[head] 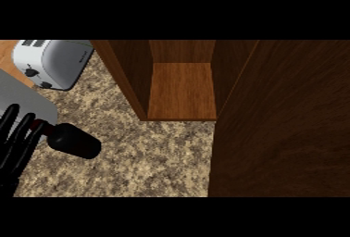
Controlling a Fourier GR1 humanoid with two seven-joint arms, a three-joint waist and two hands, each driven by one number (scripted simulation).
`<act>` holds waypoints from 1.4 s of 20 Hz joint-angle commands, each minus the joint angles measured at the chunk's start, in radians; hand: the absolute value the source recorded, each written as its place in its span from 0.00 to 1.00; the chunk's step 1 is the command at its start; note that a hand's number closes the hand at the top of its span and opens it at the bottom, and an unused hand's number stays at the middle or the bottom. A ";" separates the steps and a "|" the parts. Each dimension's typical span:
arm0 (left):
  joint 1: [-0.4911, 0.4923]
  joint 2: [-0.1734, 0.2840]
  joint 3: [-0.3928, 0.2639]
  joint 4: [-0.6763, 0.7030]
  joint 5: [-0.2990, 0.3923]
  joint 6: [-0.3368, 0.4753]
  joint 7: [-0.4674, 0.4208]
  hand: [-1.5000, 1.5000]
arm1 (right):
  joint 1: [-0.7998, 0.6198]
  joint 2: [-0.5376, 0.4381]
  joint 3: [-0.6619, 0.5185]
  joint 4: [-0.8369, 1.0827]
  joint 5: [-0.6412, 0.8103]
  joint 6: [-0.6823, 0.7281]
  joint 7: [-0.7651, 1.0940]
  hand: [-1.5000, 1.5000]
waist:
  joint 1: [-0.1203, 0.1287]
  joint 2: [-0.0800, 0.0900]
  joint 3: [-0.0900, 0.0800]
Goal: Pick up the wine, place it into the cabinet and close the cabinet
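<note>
Door (280,139) swung open up close; left hand (17,139), fingers straight, grips nothing, touching the wine (74,140); cabinet (181,92) awaits, nothing done.

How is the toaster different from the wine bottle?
The toaster is silvery white and boxy; the wine bottle is black and round. The toaster stands at the counter's far left corner; the bottle lies nearer, beside the left hand. Both are on the speckled counter.
</note>
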 commanded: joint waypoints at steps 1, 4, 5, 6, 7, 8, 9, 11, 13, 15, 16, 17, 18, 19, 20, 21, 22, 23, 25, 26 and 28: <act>0.008 0.008 0.087 -0.092 0.120 -0.008 0.017 0.00 | 0.048 0.014 0.019 -0.111 0.000 -0.005 0.019 0.00 | -0.001 0.001 0.000; 0.033 0.050 0.212 -0.074 0.206 -0.068 0.004 0.00 | 0.050 0.009 0.008 -0.137 0.003 -0.013 0.030 0.00 | 0.004 -0.002 -0.001; 0.009 0.055 0.217 -0.058 0.191 -0.058 0.024 0.00 | 0.011 -0.025 -0.032 -0.157 -0.036 -0.018 0.107 0.00 | 0.001 0.000 -0.001; 0.014 0.069 0.255 -0.069 0.234 -0.062 0.042 0.00 | 0.085 0.007 0.026 -0.176 0.014 -0.012 0.043 0.00 | 0.000 -0.003 0.000; -0.049 0.074 0.280 0.017 0.235 -0.063 0.018 0.00 | 0.022 -0.007 -0.007 -0.147 0.000 -0.028 0.082 0.00 | -0.002 0.000 -0.001; -0.043 0.087 0.291 0.014 0.235 -0.069 0.039 0.00 | 0.051 -0.005 -0.001 -0.170 -0.017 -0.015 0.072 0.00 | -0.003 0.000 0.000; -0.034 0.065 0.269 -0.032 0.220 -0.037 0.062 0.00 | 0.065 -0.018 -0.016 -0.192 -0.045 -0.004 0.085 0.00 | -0.004 -0.001 0.000; -0.086 0.111 0.349 0.080 0.269 -0.076 0.039 0.00 | 0.020 -0.002 0.013 -0.202 -0.005 -0.036 0.119 0.00 | -0.004 0.000 -0.001; -0.054 0.120 0.394 0.109 0.309 -0.123 0.024 0.00 | -0.008 -0.038 -0.078 -0.194 -0.084 -0.022 0.151 0.00 | -0.002 0.001 0.000; -0.029 0.094 0.368 0.098 0.291 -0.120 0.040 0.00 | 0.044 -0.026 -0.081 -0.154 -0.101 0.025 0.064 0.00 | -0.003 0.002 0.000; -0.090 0.128 0.377 0.143 0.273 -0.093 0.057 0.00 | 0.037 0.007 0.013 -0.196 -0.001 -0.025 0.117 0.00 | -0.006 0.002 0.000; -0.067 0.091 0.347 0.119 0.247 -0.098 0.049 0.00 | -0.047 -0.004 -0.018 -0.146 0.000 -0.041 0.147 0.00 | -0.002 0.003 0.000; -0.074 0.104 0.368 0.190 0.264 -0.141 0.021 0.00 | 0.070 0.011 -0.011 -0.139 -0.021 0.018 0.033 0.00 | -0.006 0.003 0.000; -0.044 0.111 0.385 0.180 0.309 -0.155 0.047 0.00 | -0.002 0.004 0.000 -0.167 -0.009 -0.020 0.117 0.00 | -0.002 0.002 0.000; -0.037 0.104 0.383 0.190 0.298 -0.169 0.036 0.00 | -0.023 -0.002 -0.014 -0.178 -0.013 -0.028 0.133 0.00 | -0.003 0.002 0.000; -0.041 0.105 0.385 0.226 0.310 -0.189 0.032 0.00 | 0.022 0.014 0.027 -0.166 0.032 -0.018 0.101 0.00 | -0.004 0.002 0.000; -0.074 0.134 0.424 0.287 0.321 -0.199 0.013 0.00 | -0.017 -0.003 -0.006 -0.212 -0.009 -0.041 0.169 0.00 | -0.007 0.002 -0.001; -0.078 0.096 0.362 0.278 0.257 -0.187 0.006 0.00 | 0.009 0.023 0.046 -0.195 0.042 -0.043 0.136 0.00 | -0.008 0.002 0.000; -0.062 0.107 0.367 0.302 0.259 -0.230 0.006 0.00 | 0.003 -0.011 -0.074 -0.149 -0.078 0.005 0.100 0.00 | -0.006 0.003 0.000; -0.072 0.134 0.394 0.323 0.300 -0.235 0.026 0.00 | -0.021 0.009 -0.009 -0.168 -0.014 -0.022 0.130 0.00 | -0.004 0.002 0.000; -0.077 0.091 0.351 0.401 0.214 -0.273 -0.045 0.00 | -0.077 0.001 -0.028 -0.181 -0.021 -0.049 0.194 0.00 | -0.008 0.003 0.000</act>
